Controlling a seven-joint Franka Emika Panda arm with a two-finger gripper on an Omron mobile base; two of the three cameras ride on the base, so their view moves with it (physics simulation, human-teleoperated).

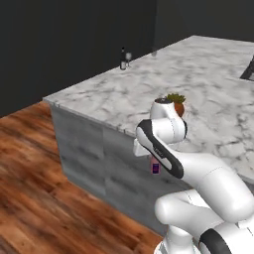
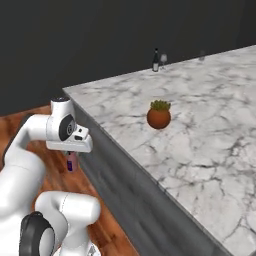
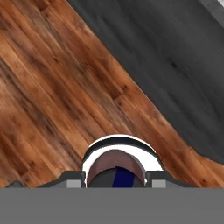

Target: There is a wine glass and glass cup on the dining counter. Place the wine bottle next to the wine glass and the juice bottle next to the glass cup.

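The gripper point(image 2: 71, 159) hung beside the dining counter point(image 2: 200, 130), below its marble top and over the wooden floor point(image 3: 57, 87), its jaws narrowed onto the juice bottle point(image 2: 71, 162), which hung upright between the fingers just under the hand. Far off at the counter's back edge, the wine bottle point(image 2: 155, 61) stood just beside the wine glass point(image 2: 163, 59), with a potted plant point(image 2: 159, 115) on the marble between.
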